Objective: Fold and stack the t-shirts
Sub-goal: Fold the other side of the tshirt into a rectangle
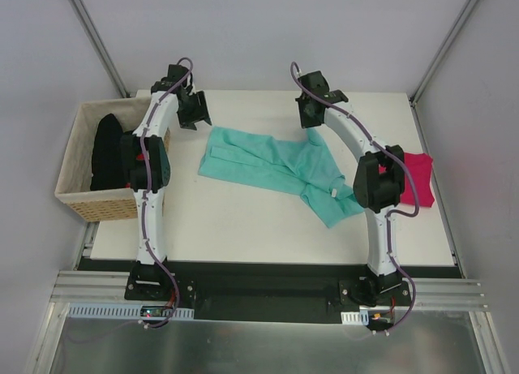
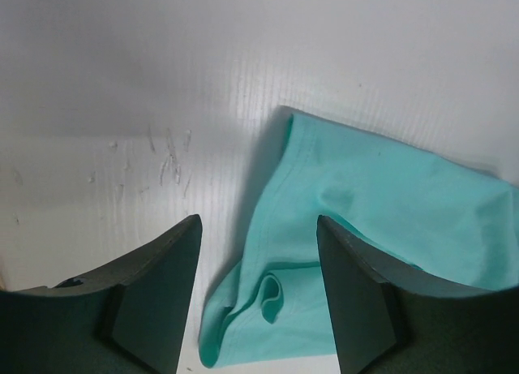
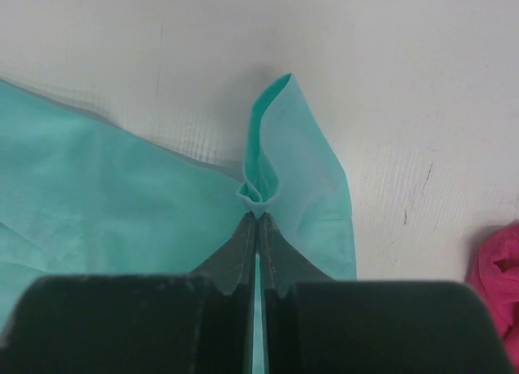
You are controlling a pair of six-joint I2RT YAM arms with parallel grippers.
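Teal-green t-shirt lies rumpled across the mid-counter, right tool clamped on a pinched fold near the far edge, left tool apart and empty over its other end; risk: a one-sided pull bunches the cloth or slips the thin pinch.

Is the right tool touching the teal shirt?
Touching. The right wrist view shows the right tool shut on a pinched fold of the teal shirt.

Tan woven basket at left, white table, metal rail in front
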